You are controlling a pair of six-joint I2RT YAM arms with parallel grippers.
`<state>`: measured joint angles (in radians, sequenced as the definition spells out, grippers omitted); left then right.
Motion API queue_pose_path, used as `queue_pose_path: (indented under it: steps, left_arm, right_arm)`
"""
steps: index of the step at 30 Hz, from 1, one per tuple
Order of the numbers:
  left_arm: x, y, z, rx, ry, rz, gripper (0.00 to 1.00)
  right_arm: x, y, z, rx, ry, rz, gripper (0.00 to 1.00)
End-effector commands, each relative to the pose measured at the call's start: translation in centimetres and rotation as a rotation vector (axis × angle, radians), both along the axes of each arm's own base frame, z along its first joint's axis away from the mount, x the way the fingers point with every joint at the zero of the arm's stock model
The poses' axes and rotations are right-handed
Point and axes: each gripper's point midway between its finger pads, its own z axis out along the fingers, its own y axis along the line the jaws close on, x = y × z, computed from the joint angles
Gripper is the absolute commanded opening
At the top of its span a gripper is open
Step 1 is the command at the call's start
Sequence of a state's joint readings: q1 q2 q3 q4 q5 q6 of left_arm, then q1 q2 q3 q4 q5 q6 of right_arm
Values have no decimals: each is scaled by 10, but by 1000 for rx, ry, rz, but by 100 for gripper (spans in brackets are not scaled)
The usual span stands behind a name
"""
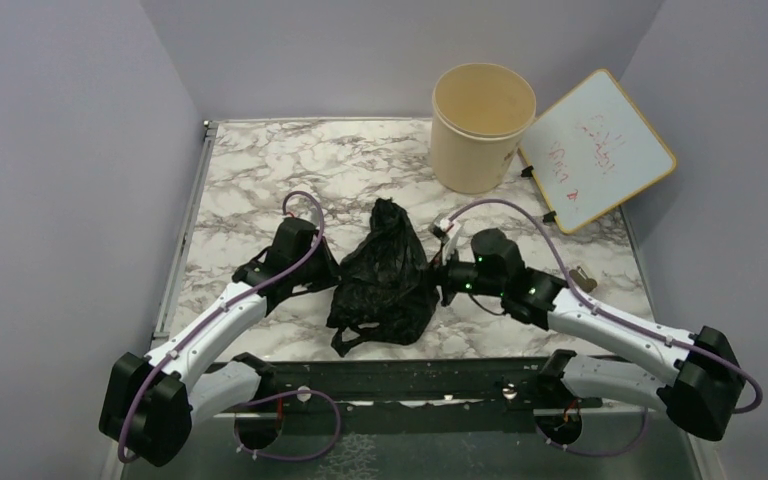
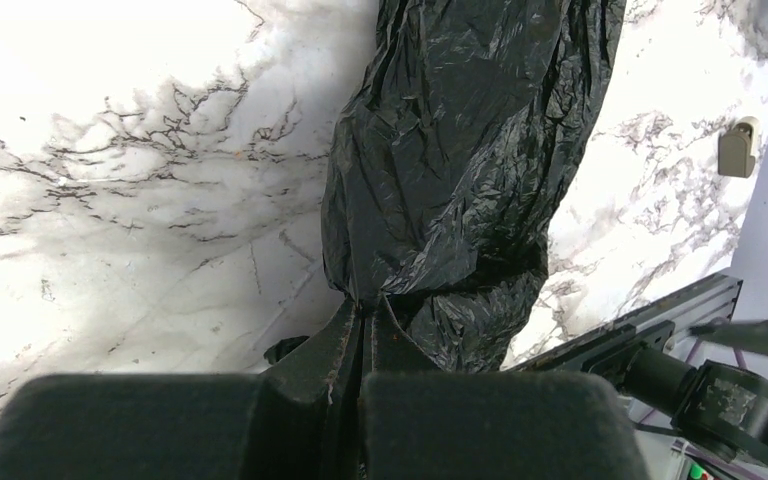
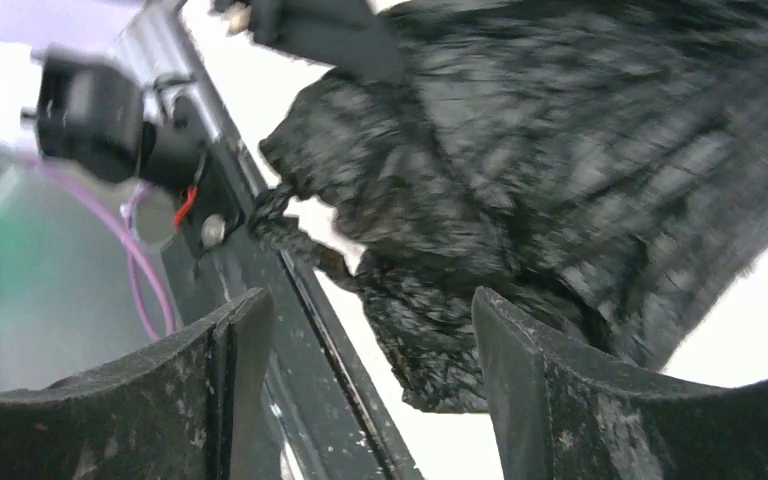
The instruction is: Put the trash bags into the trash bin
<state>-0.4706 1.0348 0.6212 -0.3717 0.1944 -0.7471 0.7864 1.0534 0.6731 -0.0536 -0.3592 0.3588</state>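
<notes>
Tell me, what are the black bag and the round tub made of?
The black bag looks like thin, glossy plastic film: it crinkles into sharp wrinkles and glints. The round tub looks like smooth, matte beige plastic, though it could be coated card; its dull, even wall leaves that open.

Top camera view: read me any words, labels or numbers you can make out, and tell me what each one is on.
Whiteboard: a few lines of red handwriting, too small and scrawled to read.
Beige tub: no lettering legible on its side from here.
Black trash bag: no print visible.
Nothing in this view can be quoted.
</notes>
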Motion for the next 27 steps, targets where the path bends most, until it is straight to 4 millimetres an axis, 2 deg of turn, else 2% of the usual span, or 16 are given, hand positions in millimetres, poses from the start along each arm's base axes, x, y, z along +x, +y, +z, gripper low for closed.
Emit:
queue_pose_path:
  steps: [1,6,9,12,15,20,24,27]
  left_arm:
    - [9,-6,16,-30,-38,4,0]
    - [6,-5,12,-34,-26,6,0]
    - [5,-6,11,-40,-21,4,0]
    - [5,-7,12,-47,-21,7,0]
    - [5,-7,13,-50,-24,6,0]
    - [3,-8,12,-57,-17,1,0]
    - [4,-8,14,-61,-23,4,0]
    - [4,-8,16,-63,-29,8,0]
  right_arm:
    - [-27,39,15,76,-217,170,81]
    - [-54,73,-34,-1,-284,279,80]
    - [-73,99,-54,-72,-383,352,78]
    - [-89,123,-64,-113,-527,402,76]
    - [-89,138,-67,-119,-589,374,76]
    - [-87,146,-69,-165,-659,380,76]
    - [-89,142,-78,-210,-648,405,75]
    - [-91,137,-77,-184,-635,388,76]
